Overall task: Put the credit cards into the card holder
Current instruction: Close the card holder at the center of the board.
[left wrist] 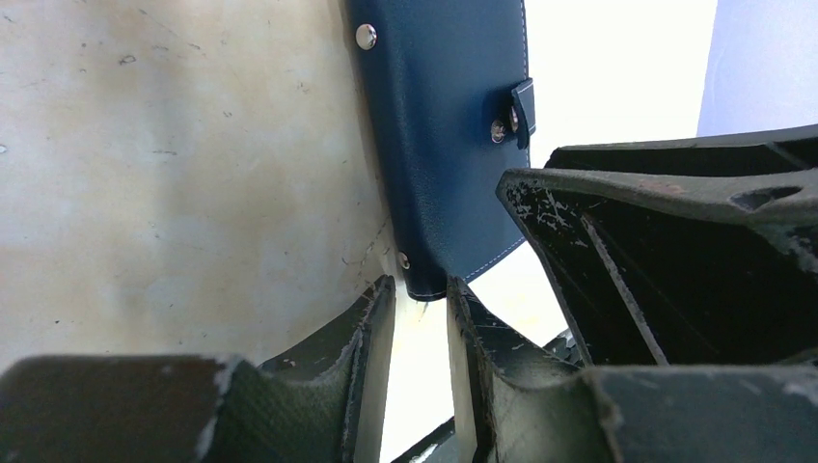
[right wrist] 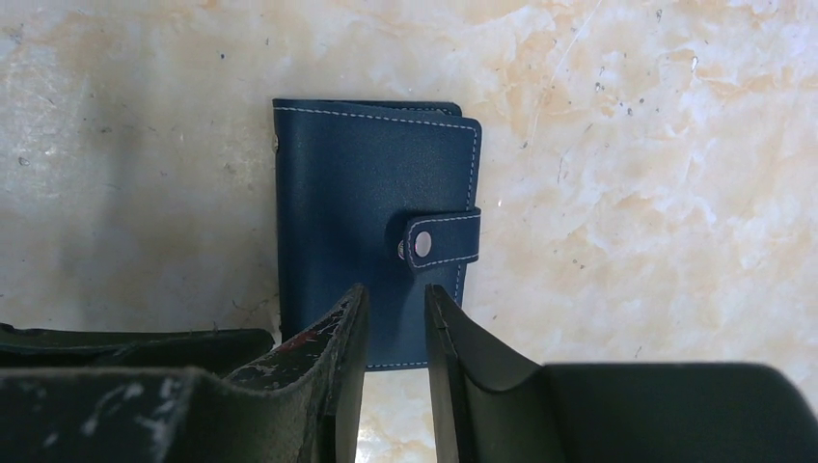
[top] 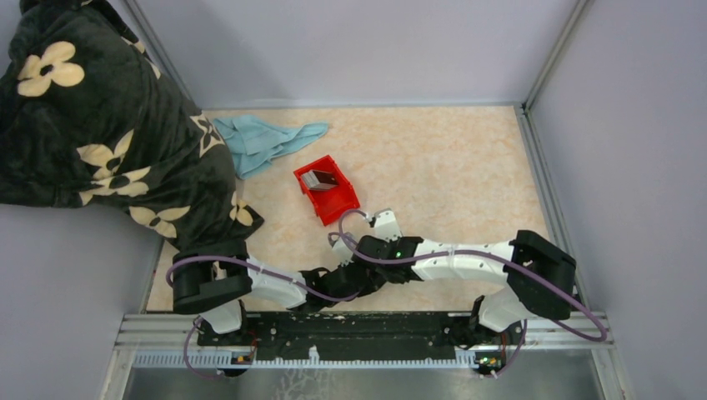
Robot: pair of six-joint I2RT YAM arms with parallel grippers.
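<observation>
Flanking the closed but unsnapped card holder (right wrist: 371,207) at frame centre, the right gripper (right wrist: 395,294) and left gripper (left wrist: 421,289) stood narrowly parted at its edge and corner, probably poised to open it, while the credit cards (top: 319,177) lay in the red bin (top: 346,208), upper centre.

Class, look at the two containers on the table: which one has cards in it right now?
The red bin, with cards lying at its far end. The navy wallet is folded shut, its tab lying across unsnapped, and shows no cards.

top: high, looking down on table (top: 433,150) | 2 wrist views: close, both share card holder (right wrist: 367,222)
</observation>
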